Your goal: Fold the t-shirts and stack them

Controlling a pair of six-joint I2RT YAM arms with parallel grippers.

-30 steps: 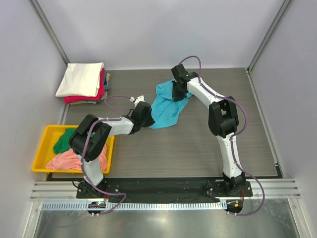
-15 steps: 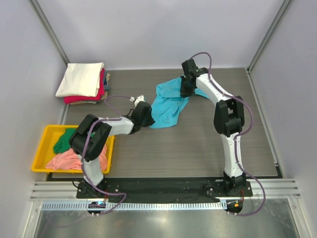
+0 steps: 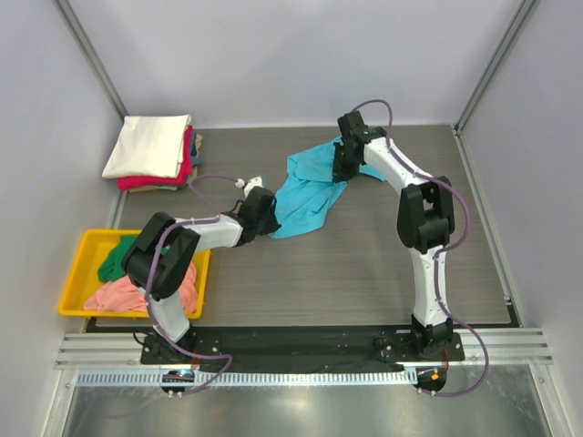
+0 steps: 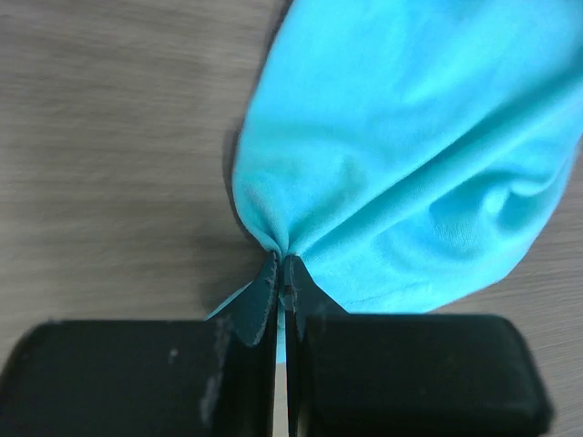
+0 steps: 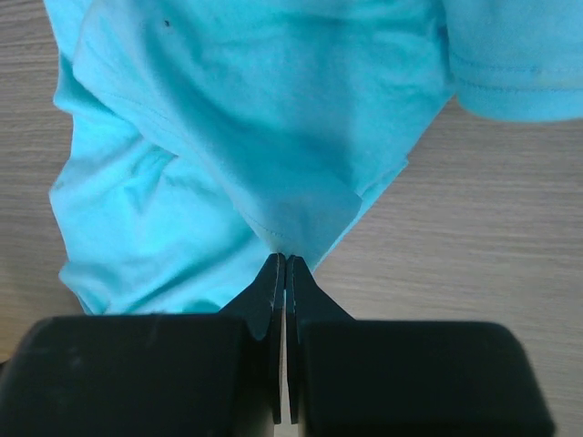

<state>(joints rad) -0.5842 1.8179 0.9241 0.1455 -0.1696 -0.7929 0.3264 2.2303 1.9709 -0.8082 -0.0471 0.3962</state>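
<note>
1 t-shirt (image 3: 305, 196) spans left claw (image 4: 283, 262) to right claw (image 5: 286, 260).

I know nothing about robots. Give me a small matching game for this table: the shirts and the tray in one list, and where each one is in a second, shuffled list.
Things
1. turquoise t-shirt
2. cream-white t-shirt
3. salmon-pink t-shirt
4. yellow tray

Places
A. crumpled inside the tray
B. at the left edge of the table
C. on top of the folded stack, far left corner
D. pinched by the left tool and the right tool

Pairs: 1-D, 2-C, 3-A, 4-B
</note>
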